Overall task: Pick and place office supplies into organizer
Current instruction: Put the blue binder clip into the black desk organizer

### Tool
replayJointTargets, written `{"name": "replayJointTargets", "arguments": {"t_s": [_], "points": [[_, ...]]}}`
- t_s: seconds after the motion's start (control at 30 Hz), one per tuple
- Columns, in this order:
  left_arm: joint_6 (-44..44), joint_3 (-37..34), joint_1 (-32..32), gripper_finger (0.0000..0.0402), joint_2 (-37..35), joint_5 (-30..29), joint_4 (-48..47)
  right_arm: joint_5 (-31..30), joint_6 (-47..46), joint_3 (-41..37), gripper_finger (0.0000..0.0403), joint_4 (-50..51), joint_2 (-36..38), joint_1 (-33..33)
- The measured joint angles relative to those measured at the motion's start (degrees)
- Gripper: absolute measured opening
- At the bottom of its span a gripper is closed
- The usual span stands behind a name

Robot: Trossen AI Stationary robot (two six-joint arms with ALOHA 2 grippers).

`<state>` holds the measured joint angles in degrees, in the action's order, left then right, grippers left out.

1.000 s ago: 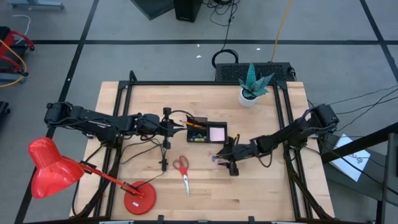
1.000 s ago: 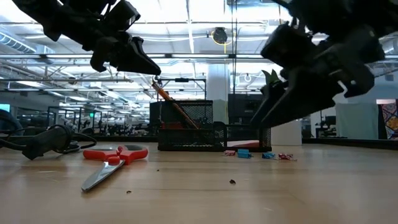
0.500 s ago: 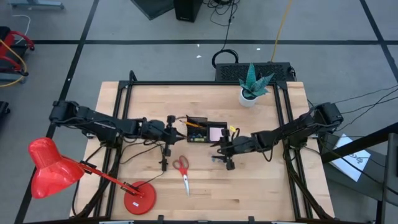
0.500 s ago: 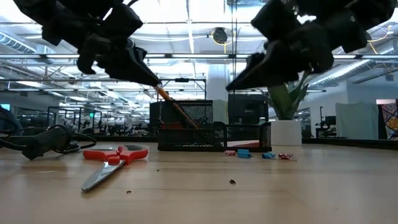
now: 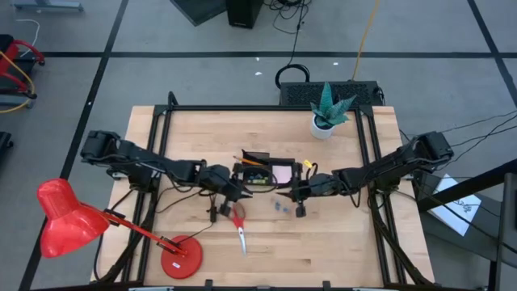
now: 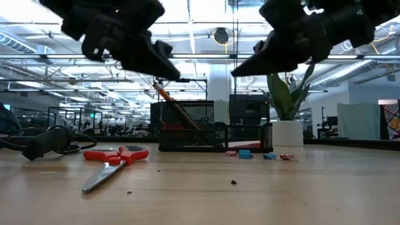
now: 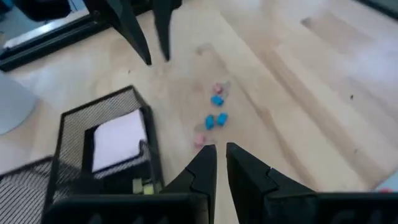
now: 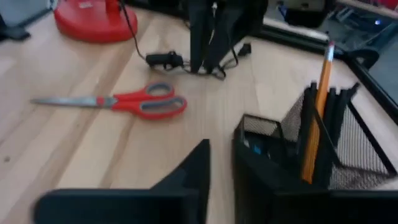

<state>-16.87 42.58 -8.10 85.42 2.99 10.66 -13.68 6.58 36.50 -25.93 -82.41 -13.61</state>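
Black mesh organizer (image 5: 260, 172) between both grippers — we note right gripper (image 5: 296, 192) just narrowed, empty; left gripper (image 5: 239, 198) near-closed, empty; scissors (image 5: 239, 222) pending.

Two dark, jointed arms trail black cables and end in slim, tapered black fingers (image 7: 202, 171).

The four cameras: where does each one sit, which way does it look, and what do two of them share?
High view: above the table, looking straight down; both arms, organizer, scissors, lamp.
Low view: at tabletop height, looking level across the table into the room; both hands hang above the organizer.
Left wrist view: on the left arm, looking past its own left hand at clips and sticky pad.
Right wrist view: on the right arm, looking past its own right hand at pencil.
Shared: the scissors show in high, low and right wrist views.
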Motion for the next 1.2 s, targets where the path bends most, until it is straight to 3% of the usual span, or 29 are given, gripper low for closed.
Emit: {"name": "replayJointTargets", "arguments": {"t_s": [0.1, 0.17, 0.4, 0.6, 0.8, 1.03, 1.2], "points": [[2.68, 5.74, -0.46, 0.0047, 3.22, 0.08, -5.57, 0.0, 0.16, -2.22, 0.0008, -0.59, 2.24, -0.36], [3.27, 10.21, -1.02, 0.0047, 5.91, 0.19, -12.91, 0.22, -0.19, -4.15, 0.0009, -2.66, 3.67, -0.39], [-0.6, 22.67, -0.99, 0.0047, 17.2, 3.52, -24.21, -0.47, -1.4, -10.2, 0.0004, -9.47, 9.3, -0.84], [0.7, 32.4, 0.82, 0.0047, 25.15, 10.64, -29.34, -10.03, -4.27, -15.13, 0.0003, -10.9, 15.49, -3.94], [0.69, 34.83, 2.54, 0.0047, 28.14, 7.44, -26.9, -10.49, -4.36, -19.11, 0.0001, -13.63, 18.99, -7.33], [1.21, 34.22, 3.96, 0.0047, 30.1, 9.76, -27.23, -11.64, -3.13, -22.26, 0.0001, -15.8, 21.61, -8.45], [-1.77, 34.91, 3.05, 0.0047, 30.57, 7.18, -27.0, -11.99, -2.9, -23.36, 0.0002, -15.85, 22.37, -8.44]]}}
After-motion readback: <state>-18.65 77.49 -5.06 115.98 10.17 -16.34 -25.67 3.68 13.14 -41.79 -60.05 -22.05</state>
